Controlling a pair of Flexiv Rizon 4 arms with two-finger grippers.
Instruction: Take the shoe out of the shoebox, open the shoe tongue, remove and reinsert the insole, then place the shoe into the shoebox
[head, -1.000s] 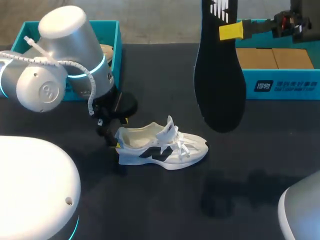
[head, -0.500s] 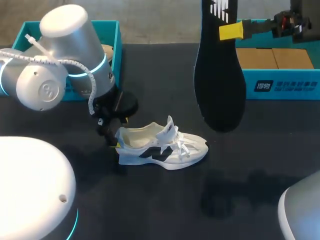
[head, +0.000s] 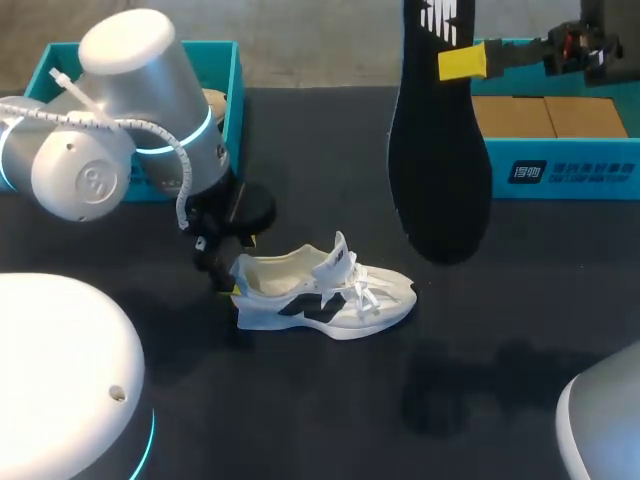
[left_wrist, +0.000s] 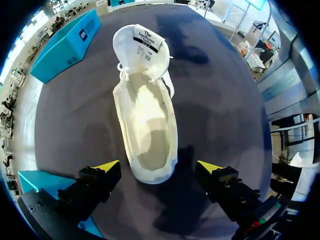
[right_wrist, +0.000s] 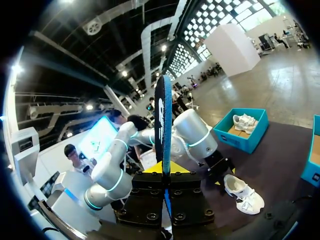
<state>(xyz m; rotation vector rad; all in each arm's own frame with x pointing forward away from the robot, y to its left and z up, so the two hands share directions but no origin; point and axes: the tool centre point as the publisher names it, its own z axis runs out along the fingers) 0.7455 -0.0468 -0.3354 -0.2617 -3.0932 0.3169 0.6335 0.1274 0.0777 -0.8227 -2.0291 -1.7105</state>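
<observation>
- Table (head: 330, 420): dark, carries everything
- Shoebox (head: 560, 182): teal, at 2 o'clock, open side up, probably left so for the shoe's return
- Second box (head: 232, 90): teal, at 10 o'clock, partly behind the left arm
- Shoe (head: 325, 298): white, upright near the centre, toe towards 3 o'clock; the tongue is folded forward, so the bare inside lies open for refitting
- Insole (head: 437, 170): black, out of the shoe, hanging toe-down in the air at 1 o'clock, well apart from the shoe; reinsertion looks like the next step
- Left gripper (left_wrist: 158, 166): fingers apart, flanking the heel at the shoe's 9 o'clock, seemingly placed to steady it
- Right gripper (right_wrist: 163, 167): clamped on the insole near its heel end, so it hangs straight
</observation>
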